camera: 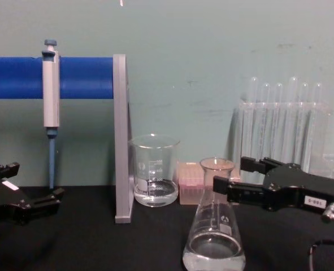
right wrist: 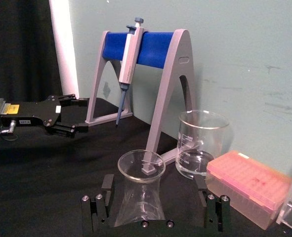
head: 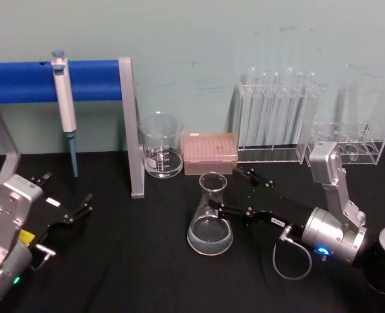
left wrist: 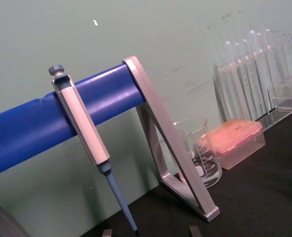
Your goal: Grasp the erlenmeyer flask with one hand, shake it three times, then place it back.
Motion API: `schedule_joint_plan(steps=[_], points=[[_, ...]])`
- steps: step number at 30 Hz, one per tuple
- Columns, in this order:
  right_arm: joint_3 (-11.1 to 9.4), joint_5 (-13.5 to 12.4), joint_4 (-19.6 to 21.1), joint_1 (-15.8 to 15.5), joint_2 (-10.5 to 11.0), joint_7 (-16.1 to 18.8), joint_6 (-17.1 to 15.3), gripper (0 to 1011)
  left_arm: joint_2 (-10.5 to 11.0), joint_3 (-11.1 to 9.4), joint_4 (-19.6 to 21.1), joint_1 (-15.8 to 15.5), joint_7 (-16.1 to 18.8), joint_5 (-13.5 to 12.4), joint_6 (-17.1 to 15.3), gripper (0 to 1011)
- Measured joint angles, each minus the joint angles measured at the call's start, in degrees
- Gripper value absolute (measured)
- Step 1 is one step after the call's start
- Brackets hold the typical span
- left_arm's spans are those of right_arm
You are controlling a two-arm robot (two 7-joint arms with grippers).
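The erlenmeyer flask (head: 210,222) stands upright on the black table (head: 133,267), near the front and a little right of centre, with a shallow layer of clear liquid in its wide base. The right gripper (head: 225,191) reaches in from the right at the height of the neck. Its two flat fingers are spread wide, one on each side of the glass. The right wrist view shows clear space between each finger and the flask; whether the nearer fingertip brushes the glass in the head view is hard to say.

Judged from this, nothing is in hand. The flask rests on its own base, and the frames cannot show whether any shaking has been done. If the grasp is ahead, what remains is closing on the neck, lifting, three shakes and setting it down.

The left gripper (head: 68,192) sits low at the table's left edge, well apart, with its fingers spread and nothing between them.

Farther back, a beaker (head: 161,147) holding a little liquid stands beside a pink tip box (head: 209,153). Against the wall are the test tubes (head: 277,117) in their rack and a pipette (head: 63,98) hanging on a blue stand (head: 23,79).
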State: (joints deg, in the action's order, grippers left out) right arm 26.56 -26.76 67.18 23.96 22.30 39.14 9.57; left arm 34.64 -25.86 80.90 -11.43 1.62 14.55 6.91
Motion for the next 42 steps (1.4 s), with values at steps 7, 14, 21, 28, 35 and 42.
schedule_joint_plan(steps=[7, 14, 21, 28, 35, 42], points=[[0.77, 0.13, -2.55, 1.73, -1.19, 1.04, 0.46, 1000, 0.0, 0.0, 0.0, 0.0, 0.0, 0.0, 0.0, 1001], [1.36, 0.37, -4.16, 2.91, -1.98, 1.7, 0.8, 1000, 0.0, 0.0, 0.0, 0.0, 0.0, -0.01, 0.0, 1001], [1.87, 0.71, -5.38, 3.78, -2.6, 2.22, 1.03, 1000, 0.0, 0.0, 0.0, 0.0, 0.0, 0.0, 0.0, 1001], [2.17, 0.93, -5.98, 4.19, -2.97, 2.38, 1.05, 1000, 0.0, 0.0, 0.0, 0.0, 0.0, 0.0, 0.0, 1001], [2.3, 1.28, -6.15, 4.36, -3.11, 1.98, 1.0, 1000, 0.0, 0.0, 0.0, 0.0, 0.0, 0.0, 0.0, 1001], [2.29, 1.58, -6.11, 4.33, -3.08, 1.54, 0.96, 1000, 0.0, -0.01, 0.0, 0.0, 0.0, 0.0, 0.0, 1001]])
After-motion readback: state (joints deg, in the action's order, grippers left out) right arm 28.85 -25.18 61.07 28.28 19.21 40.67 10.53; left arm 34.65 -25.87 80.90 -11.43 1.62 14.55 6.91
